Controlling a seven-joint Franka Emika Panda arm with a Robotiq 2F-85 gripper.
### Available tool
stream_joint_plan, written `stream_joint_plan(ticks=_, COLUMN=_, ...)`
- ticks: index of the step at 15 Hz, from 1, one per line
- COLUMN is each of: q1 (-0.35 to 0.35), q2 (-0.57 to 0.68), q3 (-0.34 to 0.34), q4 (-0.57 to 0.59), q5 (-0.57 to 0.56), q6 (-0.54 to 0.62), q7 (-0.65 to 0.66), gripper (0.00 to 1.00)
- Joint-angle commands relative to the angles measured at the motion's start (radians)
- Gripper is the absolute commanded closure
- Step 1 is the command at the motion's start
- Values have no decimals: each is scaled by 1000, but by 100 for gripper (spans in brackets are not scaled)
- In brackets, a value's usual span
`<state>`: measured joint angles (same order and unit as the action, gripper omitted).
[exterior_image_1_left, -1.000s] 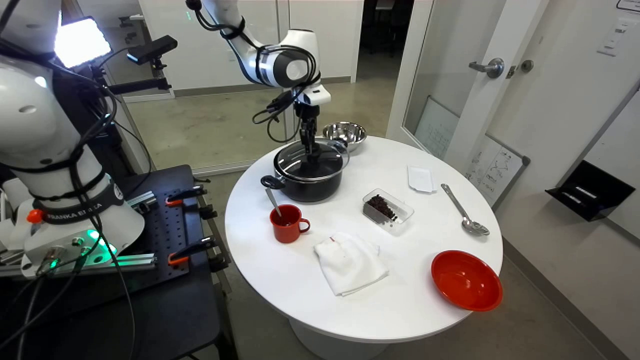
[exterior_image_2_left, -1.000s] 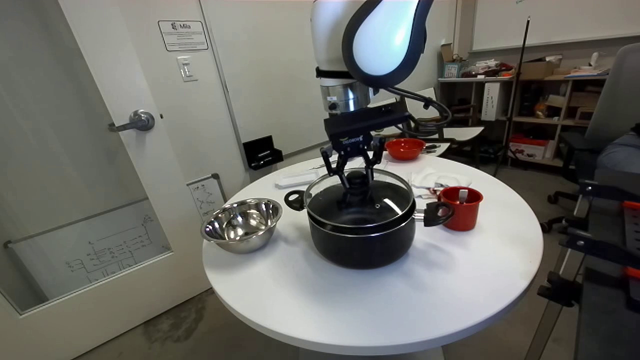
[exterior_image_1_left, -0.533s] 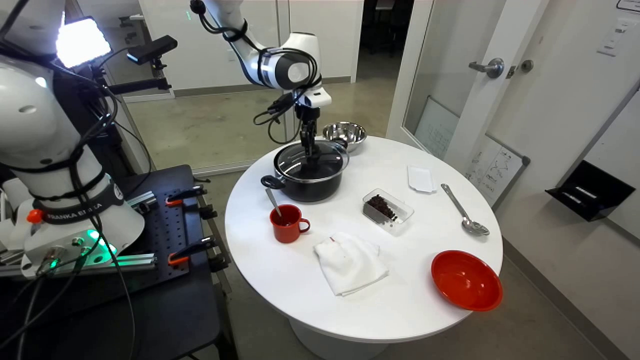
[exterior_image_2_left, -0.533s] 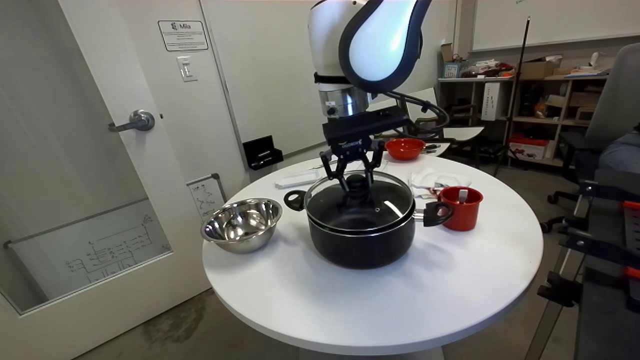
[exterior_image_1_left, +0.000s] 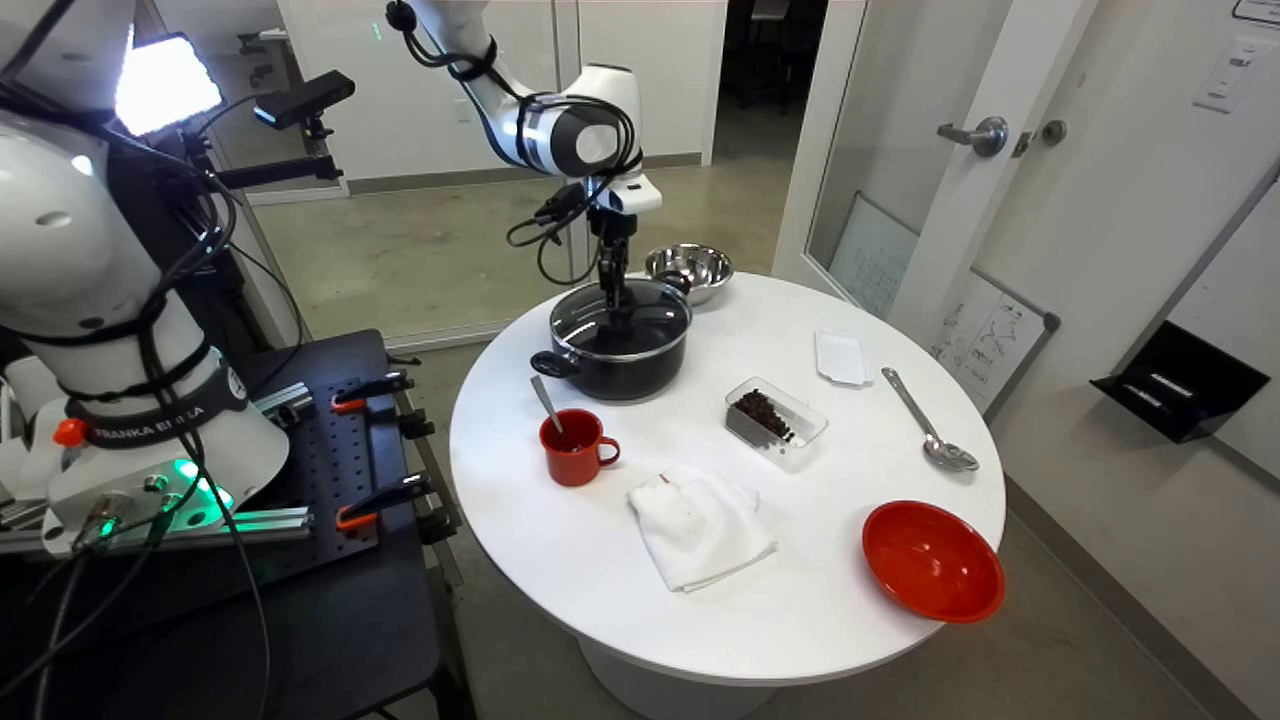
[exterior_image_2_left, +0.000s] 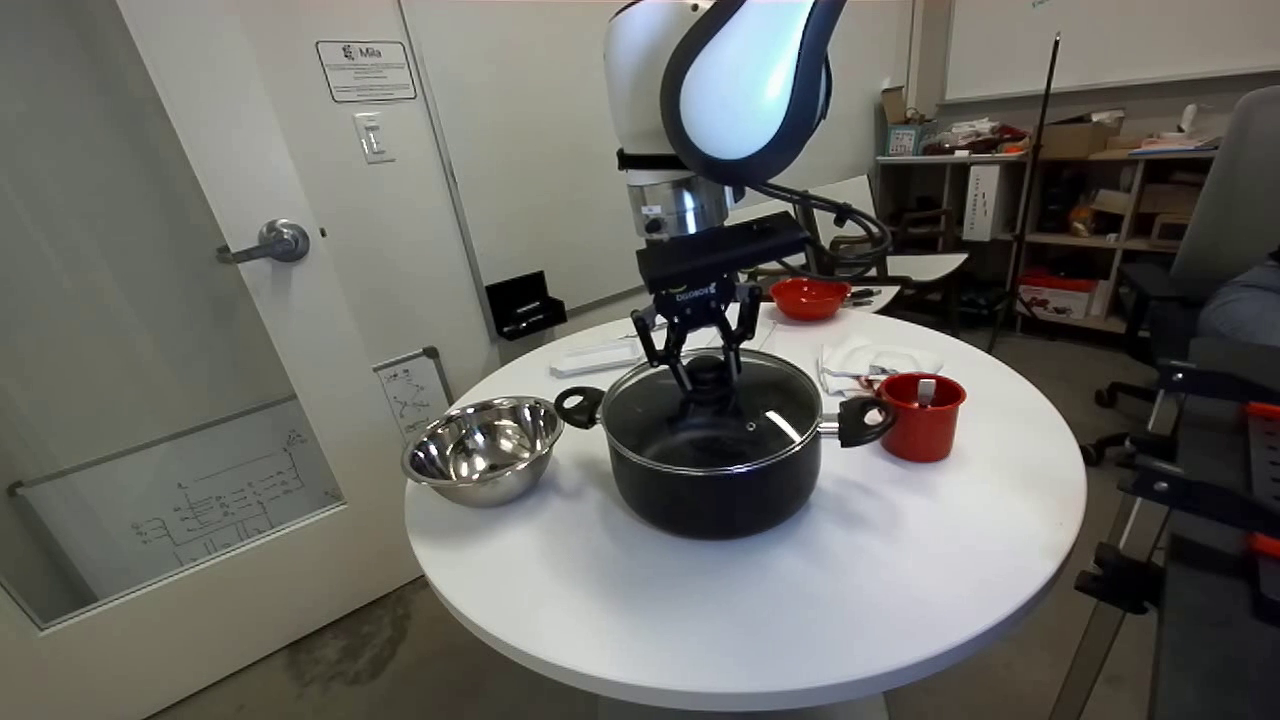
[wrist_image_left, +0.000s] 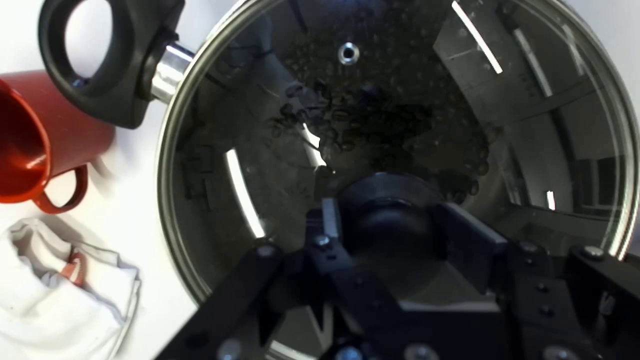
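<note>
The lid (exterior_image_2_left: 750, 432) sat level on the pot (exterior_image_2_left: 715, 505), on the worktop (exterior_image_2_left: 800, 620) near the mug (exterior_image_2_left: 920, 435), and I saw the hand (exterior_image_2_left: 710, 380) pinching its knob (wrist_image_left: 390, 220). Covering looked done to me; only letting go seemed left.

In an exterior view you look down from high up over the whole table (exterior_image_1_left: 800, 620), robot base (exterior_image_1_left: 160, 390) at left, the red bowl (exterior_image_1_left: 935, 560) near and the pot (exterior_image_1_left: 630, 378) toward the far edge. In an exterior view you look from lower down on the pot's side, the steel bowl (exterior_image_2_left: 485, 450) close and the red bowl far. Both exterior views share these and the red mug (exterior_image_1_left: 572, 458). Your wrist view points down, very close above the glass lid (wrist_image_left: 375, 120), end effector (wrist_image_left: 390, 225) along the bottom, red mug at left.
</note>
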<state>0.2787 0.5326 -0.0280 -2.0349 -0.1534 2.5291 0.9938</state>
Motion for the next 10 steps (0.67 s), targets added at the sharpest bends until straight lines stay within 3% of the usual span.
stream_joint_plan(ticks=1, q1=-18, q2=19, q3=29, q4=54, q5=57, q6=-67, q7=-73, gripper=74)
stream_joint_plan(ticks=10, q1=-19, q2=32, q3=33, q4=63, q5=83, q6=-45, q7=-133, gripper=74)
